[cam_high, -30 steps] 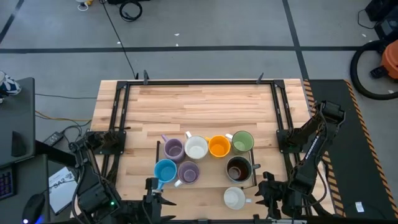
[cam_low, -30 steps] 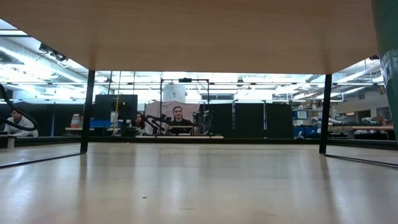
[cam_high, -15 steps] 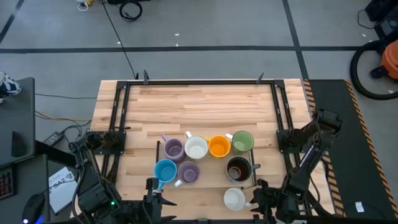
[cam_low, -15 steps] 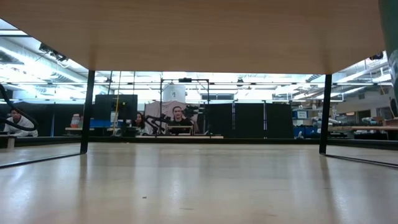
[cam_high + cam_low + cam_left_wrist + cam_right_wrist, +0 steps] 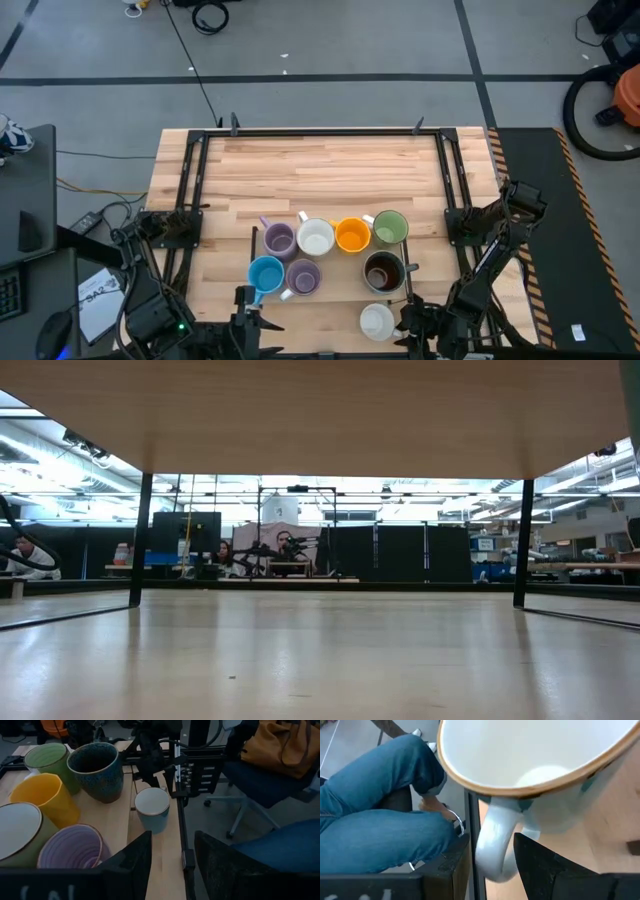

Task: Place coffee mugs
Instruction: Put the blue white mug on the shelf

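Note:
Seven coffee mugs stand grouped on the wooden table [image 5: 320, 170]: lavender [image 5: 279, 240], white [image 5: 316, 238], orange [image 5: 352, 235], green [image 5: 390, 228], light blue [image 5: 265, 273], lavender [image 5: 302, 277] and dark brown [image 5: 383, 271]. A second white mug [image 5: 377, 320] stands alone on its base by the near edge. My right gripper [image 5: 413, 320] is open beside it, with the mug's handle [image 5: 492, 845] between its fingers. My left gripper [image 5: 172, 865] waits open at the near edge, left of the group, with nothing between its fingers. My right gripper has its two open fingers on either side of the white mug's handle [image 5: 495, 855], coming slanting down from the table's right. Whether a finger [image 5: 540, 865] touches the handle I cannot tell. The mug stands upright on the table.
A black frame [image 5: 447, 190] runs along the table's sides. The far half of the table is bare wood. A seated person's legs in jeans [image 5: 380, 815] show just past the near edge. An office chair with a bag [image 5: 270, 750] stands to the right.
My right gripper has gone down and toward the table's left, up to the lone white mug, tipping further downward. Its fingers have stayed open. Only the lone white mug has moved, slightly.

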Controlling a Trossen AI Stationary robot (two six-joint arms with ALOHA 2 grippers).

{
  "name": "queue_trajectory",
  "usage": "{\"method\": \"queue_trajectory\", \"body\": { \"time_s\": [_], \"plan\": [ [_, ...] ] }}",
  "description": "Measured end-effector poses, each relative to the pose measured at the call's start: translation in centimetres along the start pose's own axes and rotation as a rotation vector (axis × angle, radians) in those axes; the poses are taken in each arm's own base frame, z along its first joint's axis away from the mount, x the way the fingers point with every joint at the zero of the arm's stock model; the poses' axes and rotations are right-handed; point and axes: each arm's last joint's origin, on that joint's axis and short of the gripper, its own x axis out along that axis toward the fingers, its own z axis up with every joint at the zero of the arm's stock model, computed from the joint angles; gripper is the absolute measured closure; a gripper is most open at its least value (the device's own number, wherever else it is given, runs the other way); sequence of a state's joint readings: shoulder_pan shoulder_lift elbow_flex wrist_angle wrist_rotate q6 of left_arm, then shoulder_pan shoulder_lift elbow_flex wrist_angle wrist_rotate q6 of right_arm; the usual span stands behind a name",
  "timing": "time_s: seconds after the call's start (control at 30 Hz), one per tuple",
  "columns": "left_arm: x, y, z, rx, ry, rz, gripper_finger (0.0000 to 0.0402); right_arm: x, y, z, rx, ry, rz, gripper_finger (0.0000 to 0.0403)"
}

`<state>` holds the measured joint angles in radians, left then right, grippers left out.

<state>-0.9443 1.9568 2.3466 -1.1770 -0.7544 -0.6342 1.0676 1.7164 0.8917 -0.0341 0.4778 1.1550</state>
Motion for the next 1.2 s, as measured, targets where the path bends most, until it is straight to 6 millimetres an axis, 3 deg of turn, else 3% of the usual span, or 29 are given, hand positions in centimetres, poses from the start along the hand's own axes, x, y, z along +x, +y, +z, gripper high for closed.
{"method": "queue_trajectory", "body": {
  "time_s": [0.43, 0.63, 0.93, 1.2],
  "plan": [
    [0.0, 0.0, 0.1, -0.006, -0.006, -0.004, 0.0246, 0.2, 0.1, 0.3, 0.012, 0.019, 0.023, 0.0247],
    [0.9, -0.2, 0.7, -0.019, -0.037, -0.021, 0.0246, 0.1, 0.5, 0.5, 0.006, -0.002, 0.064, 0.0247],
    [3.7, -0.6, 2.3, 0.059, -0.128, -0.068, 0.0246, 0.1, 0.8, 0.7, -0.001, -0.015, 0.093, 0.0247],
    [6.8, 0.8, 4.0, 0.086, -0.163, -0.133, 0.0246, -0.2, 1.0, 0.6, -0.001, 0.022, 0.126, 0.0247]
  ]
}}
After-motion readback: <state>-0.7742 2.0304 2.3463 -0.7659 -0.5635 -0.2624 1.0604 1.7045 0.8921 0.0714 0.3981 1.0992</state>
